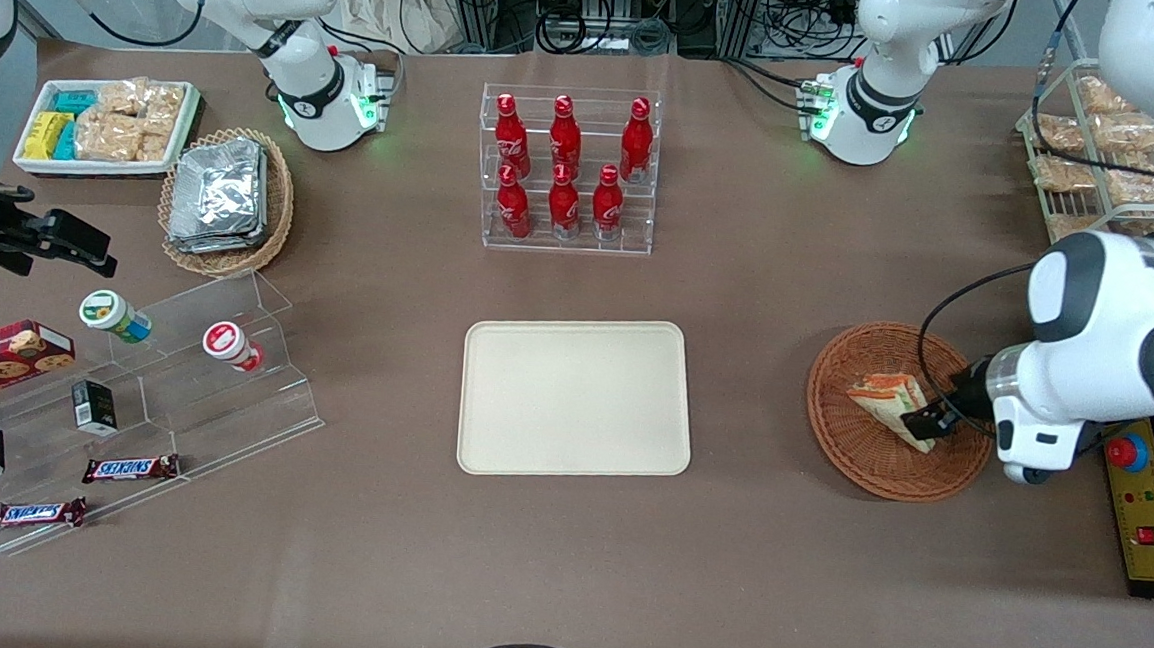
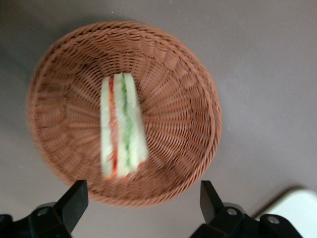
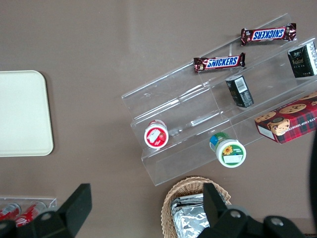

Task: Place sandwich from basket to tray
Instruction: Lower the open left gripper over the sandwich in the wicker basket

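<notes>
Sandwich [image 2: 122, 126] in basket [image 2: 188, 99], hand [image 2: 141, 201] spread above

The working left arm [image 1: 1118, 327] has glossy white rounded shells with dark grey joint caps and a black cable looping from it. Its gripper [image 2: 141, 210] has black wedge-shaped fingers [image 2: 74, 198] on black mounts with small silver screws.
</notes>
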Robot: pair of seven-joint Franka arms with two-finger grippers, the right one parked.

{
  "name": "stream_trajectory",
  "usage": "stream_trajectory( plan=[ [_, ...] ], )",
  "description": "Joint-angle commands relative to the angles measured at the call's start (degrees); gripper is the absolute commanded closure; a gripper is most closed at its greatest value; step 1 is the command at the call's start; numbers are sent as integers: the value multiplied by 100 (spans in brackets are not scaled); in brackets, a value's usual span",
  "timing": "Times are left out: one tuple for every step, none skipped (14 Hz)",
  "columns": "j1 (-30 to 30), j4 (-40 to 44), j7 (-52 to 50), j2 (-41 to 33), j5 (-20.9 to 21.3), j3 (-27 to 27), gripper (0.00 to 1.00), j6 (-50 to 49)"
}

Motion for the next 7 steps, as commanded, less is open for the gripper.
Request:
stream_trajectory(
  plan=[
    [145,-491,-335,-30,123,-57,0,679],
    [146,-597,-353,58,123,-48,0,969],
    [163,-702,-353,137,132,82,0,1224],
    [163,-842,-353,155,132,188,0,1435],
    [172,-966,-353,181,132,198,0,1524],
    [181,-984,-353,242,132,250,0,1569],
    [181,-984,-353,356,132,312,0,1613]
  ],
)
